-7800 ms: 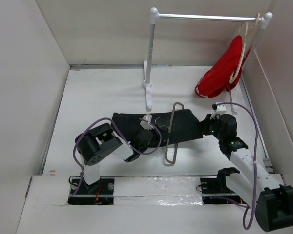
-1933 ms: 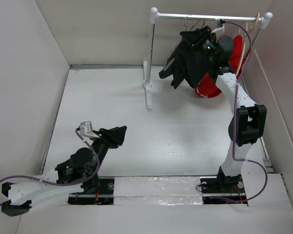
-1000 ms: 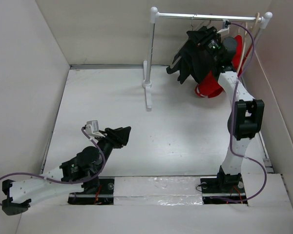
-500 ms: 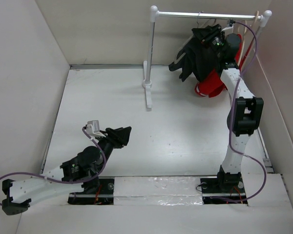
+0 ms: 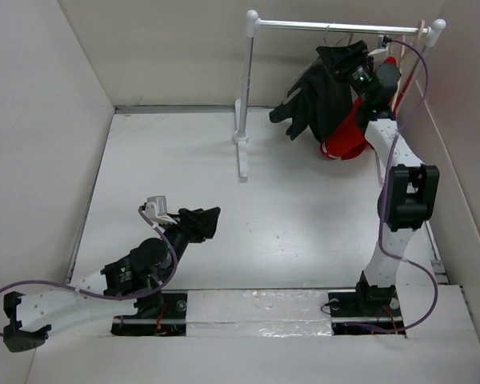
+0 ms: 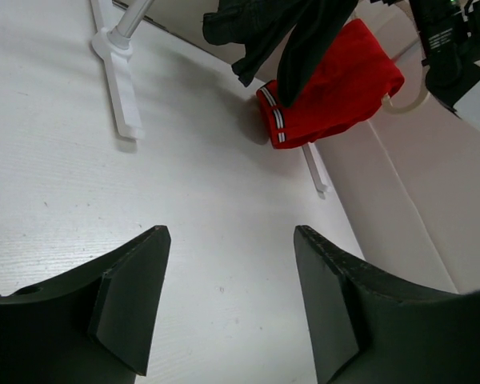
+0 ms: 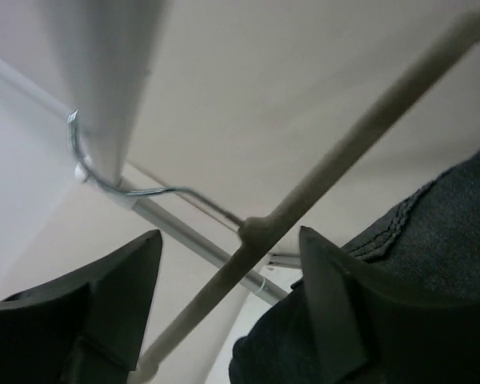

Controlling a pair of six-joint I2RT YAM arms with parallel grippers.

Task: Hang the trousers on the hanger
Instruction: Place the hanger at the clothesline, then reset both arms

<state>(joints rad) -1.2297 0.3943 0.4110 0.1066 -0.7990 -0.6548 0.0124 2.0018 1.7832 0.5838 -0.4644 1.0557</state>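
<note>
Your right hand [image 7: 228, 238] is up at the white rack rail [image 5: 336, 27] with its fingers spread and nothing clamped between them. The wrist view shows the hook of the thick beige-grey hanger [image 7: 166, 190] looped over that rail, so the step in hand looks like the let-go and withdrawal. The large black soft-fabric trousers [image 5: 318, 100] hang from the hanger below the rail, well above the white surface [image 5: 288, 208]. They drape just in front of the red garment [image 6: 336, 80] on its own beige hanger [image 6: 408, 100].

To do it well, first check that the hook sits fully over the rail, not perched on its tip. Hold the fingers wide as you back out. Dark trouser fabric lies right beside one finger, and a pale rod crosses the gap between them (part of the hanger), so either could snag. Draw back slowly along the line you are pointing, and watch that the hanger does not swing or slide along the rail.

Your left hand [image 6: 230, 234] hovers well above the surface, released and empty.

No box, bin or basket shows in any view. The rack alone carries anything: the two hangers with their garments.
</note>
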